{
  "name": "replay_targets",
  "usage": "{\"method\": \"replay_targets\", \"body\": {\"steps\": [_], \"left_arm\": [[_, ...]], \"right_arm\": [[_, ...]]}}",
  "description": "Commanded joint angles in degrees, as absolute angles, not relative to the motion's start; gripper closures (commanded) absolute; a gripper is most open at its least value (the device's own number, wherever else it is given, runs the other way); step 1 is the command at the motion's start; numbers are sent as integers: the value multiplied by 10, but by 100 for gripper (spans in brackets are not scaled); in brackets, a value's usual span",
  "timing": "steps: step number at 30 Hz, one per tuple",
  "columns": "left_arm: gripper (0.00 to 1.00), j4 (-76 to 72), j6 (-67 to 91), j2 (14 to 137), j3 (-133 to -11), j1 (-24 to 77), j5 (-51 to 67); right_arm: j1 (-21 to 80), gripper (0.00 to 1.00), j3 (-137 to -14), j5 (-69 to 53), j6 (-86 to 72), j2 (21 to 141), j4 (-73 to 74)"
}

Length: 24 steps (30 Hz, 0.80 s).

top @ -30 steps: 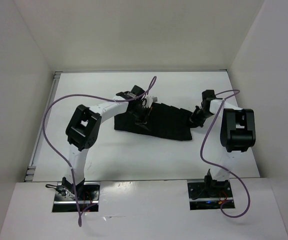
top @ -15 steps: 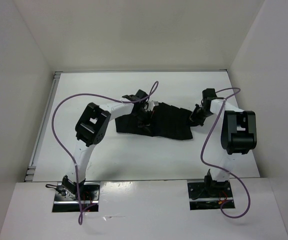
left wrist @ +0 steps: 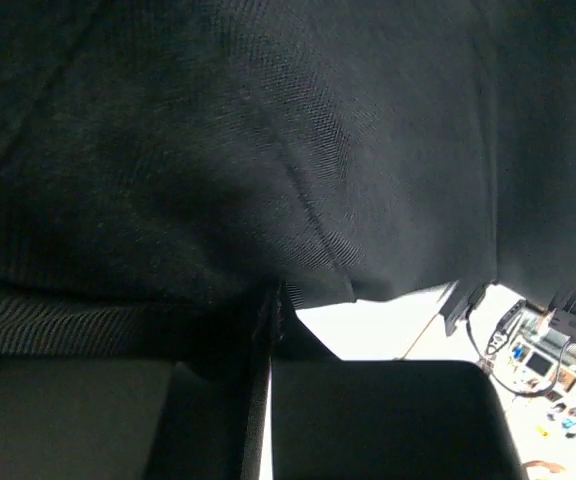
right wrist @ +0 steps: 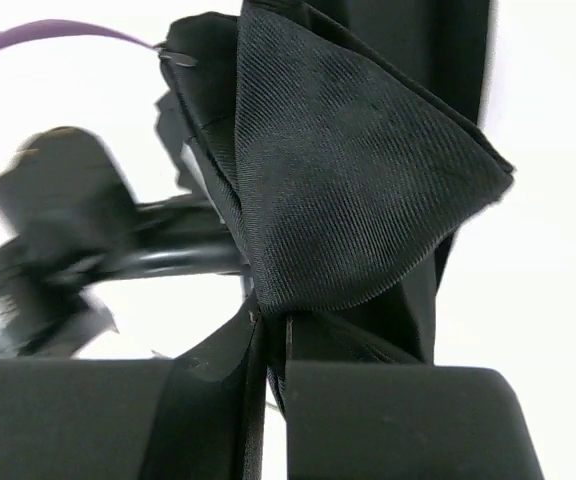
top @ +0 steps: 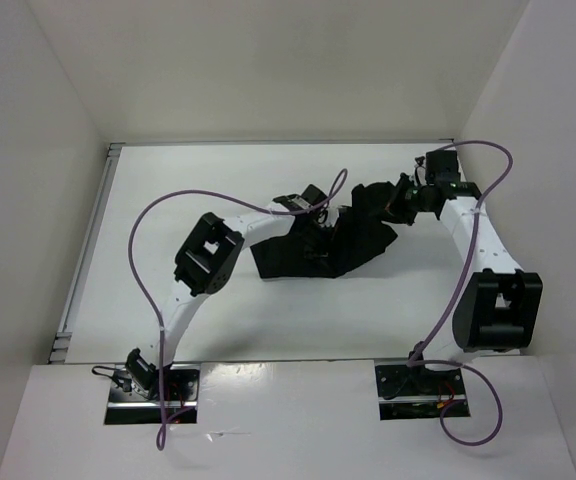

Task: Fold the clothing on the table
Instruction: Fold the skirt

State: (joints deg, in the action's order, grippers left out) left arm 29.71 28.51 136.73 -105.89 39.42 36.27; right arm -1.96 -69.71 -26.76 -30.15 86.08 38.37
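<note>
Top external: I log the clothing [top: 303, 258], black and bunched near the middle of the table [top: 168, 180], with its right end drawn up toward the far right. I note the left gripper [top: 318, 222] over the garment's upper middle and the right gripper [top: 396, 198] at the raised right end

Left wrist: I see the left fingers [left wrist: 388, 420] clenched together, ribbed black cloth pinched between them. Cloth fills most of the view, with a strip of white table at lower right

Right wrist: I see the right fingers [right wrist: 398, 420] clamped on a folded corner of twill cloth that stands up as a pointed flap. A blurred black arm part [right wrist: 58, 250] lies behind it, to the left
</note>
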Motion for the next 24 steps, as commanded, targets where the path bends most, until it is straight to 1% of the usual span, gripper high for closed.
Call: {"method": "replay_targets", "body": {"steps": [1,7,10,12,13,14,17,19,21,24], "left_arm": [[100,319,277,1412,-1087,417,322],[100,338,282,1436,-1157,423,334],[100,344,282,1423,-1165,423,339],[93,349,282,1393,-1148,414,315],[81,338,282,1351,-1133,408,307],[76,328,290,1328,-1101,399,299],[67,328,290,1250,-1065,357,274],[65,333,290,1207,-1043,334,253],[65,338,290,1181,-1022,302,235],[65,333,285,1138,-956,257,173]], "right_arm": [[-12,100,-732,-339,-319,838,401],[-12,100,-718,-402,-351,832,362],[-12,100,-718,-389,-351,832,356],[-12,100,-723,-384,-344,832,369],[-12,100,-723,-379,-344,832,375],[-12,100,-723,-374,-338,832,375],[-12,100,-718,-367,-331,832,381],[-12,100,-718,-367,-326,838,388],[-12,100,-718,-360,-321,845,393],[-12,100,-718,-354,-316,850,393]]}}
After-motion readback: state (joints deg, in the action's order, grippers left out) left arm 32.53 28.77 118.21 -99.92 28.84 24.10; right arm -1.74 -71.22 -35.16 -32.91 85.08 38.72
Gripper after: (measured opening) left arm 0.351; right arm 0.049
